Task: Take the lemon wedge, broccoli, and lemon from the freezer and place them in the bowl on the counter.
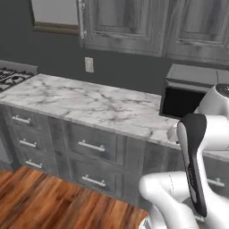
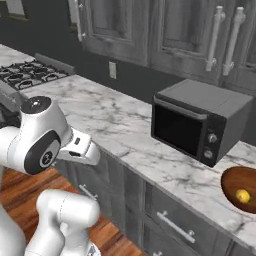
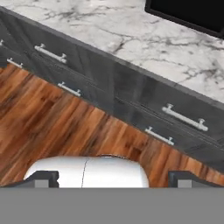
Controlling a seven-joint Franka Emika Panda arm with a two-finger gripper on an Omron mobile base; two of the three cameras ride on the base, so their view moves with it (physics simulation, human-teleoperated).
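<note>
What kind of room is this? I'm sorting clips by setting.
A kitchen, rendered: a gas stove beside a marble counter with a toaster oven, and dark wood-grain cabinets above.

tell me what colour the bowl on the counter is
Reddish-brown, a wood-like tone; the bowl shows best in the right base view, at the counter's right end.

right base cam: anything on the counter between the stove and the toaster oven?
Nothing. Between the stove and toaster oven, the marble counter is bare in the right base view.
</note>
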